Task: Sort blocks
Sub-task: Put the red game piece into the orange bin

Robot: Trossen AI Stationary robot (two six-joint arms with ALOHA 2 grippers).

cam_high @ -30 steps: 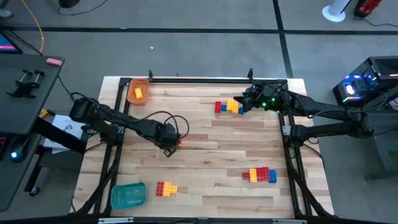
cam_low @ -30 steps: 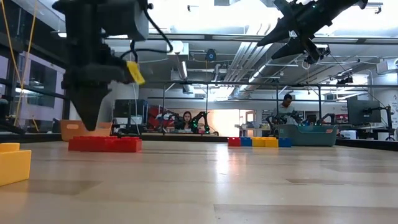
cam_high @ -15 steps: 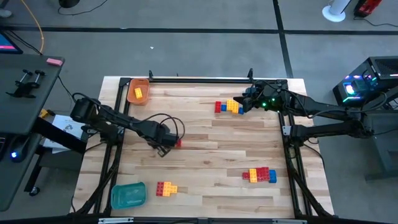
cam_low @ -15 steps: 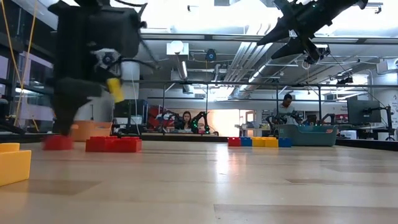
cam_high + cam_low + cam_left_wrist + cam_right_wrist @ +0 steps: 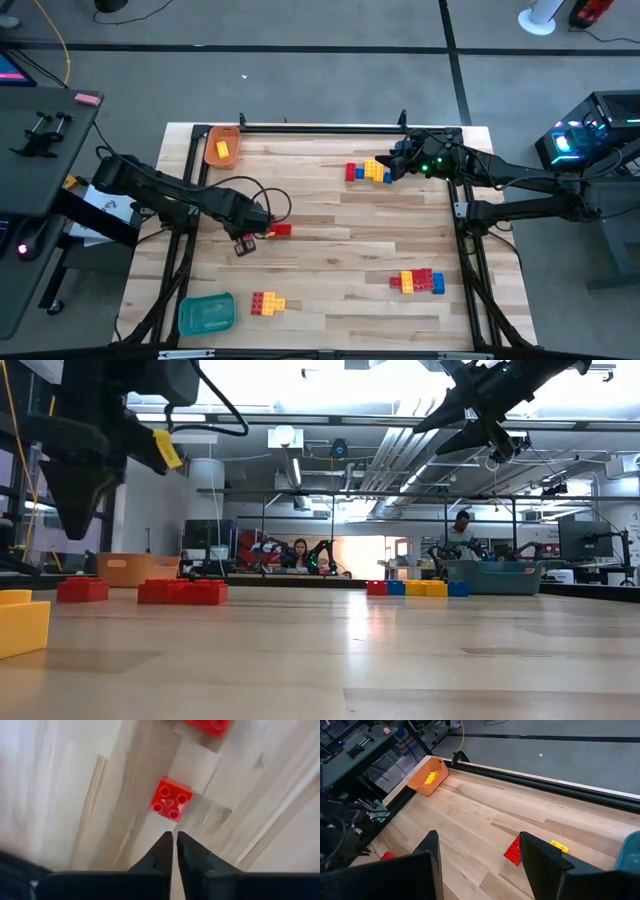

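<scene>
You have hardly started: only one yellow block [image 5: 222,150] sits in the orange tray [image 5: 231,133], and the teal tray [image 5: 206,314] looks empty. Most blocks are out on the table [image 5: 330,260], in a far bunch [image 5: 368,172], a near bunch [image 5: 418,282], a little bunch [image 5: 267,303] by the teal tray, and some red blocks [image 5: 280,230] in the middle. Your left gripper [image 5: 174,839] is pinched almost shut, holding nothing, just above a small red block [image 5: 170,800]. Your right gripper [image 5: 477,850] waits partly open above the far bunch
</scene>
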